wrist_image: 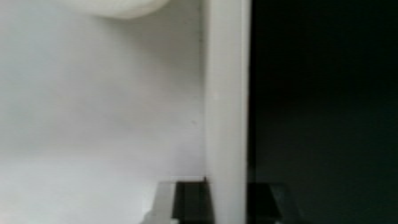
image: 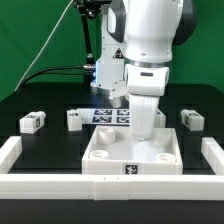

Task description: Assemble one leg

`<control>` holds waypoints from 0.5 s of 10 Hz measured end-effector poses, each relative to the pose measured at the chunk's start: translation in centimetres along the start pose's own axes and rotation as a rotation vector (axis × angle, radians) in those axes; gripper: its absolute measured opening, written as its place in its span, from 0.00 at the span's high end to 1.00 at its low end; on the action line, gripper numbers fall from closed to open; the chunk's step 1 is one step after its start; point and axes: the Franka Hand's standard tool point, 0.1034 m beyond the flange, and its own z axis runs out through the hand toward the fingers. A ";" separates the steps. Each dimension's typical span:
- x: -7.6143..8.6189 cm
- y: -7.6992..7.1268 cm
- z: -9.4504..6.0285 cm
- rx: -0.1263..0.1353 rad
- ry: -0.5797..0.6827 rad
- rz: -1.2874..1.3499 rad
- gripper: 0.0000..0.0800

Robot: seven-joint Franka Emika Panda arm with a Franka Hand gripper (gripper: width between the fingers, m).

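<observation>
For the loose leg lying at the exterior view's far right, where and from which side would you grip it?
Probably from straight above, pinching two opposite side faces of the leg at its middle. It is a chunky block lying on the table, apart from the tray, with flat-looking sides to close on.

Counted a leg (image: 31, 122) at the exterior view's left, a second leg (image: 75, 119) near it, a third leg (image: 192, 119) on the right and a fourth partly hidden behind the gripper, so four loose on the tabletop (image: 50, 145). There was also one white tray (image: 105, 152), one marker board (image: 108, 116) and one robot arm (image: 150, 40).
</observation>
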 end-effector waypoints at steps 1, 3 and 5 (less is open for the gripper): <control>0.0 0.0 0.0 0.000 0.000 0.000 0.92; 0.0 0.0 0.0 -0.001 0.000 -0.002 0.92; 1.0 0.6 -0.1 -0.013 0.008 -0.034 0.92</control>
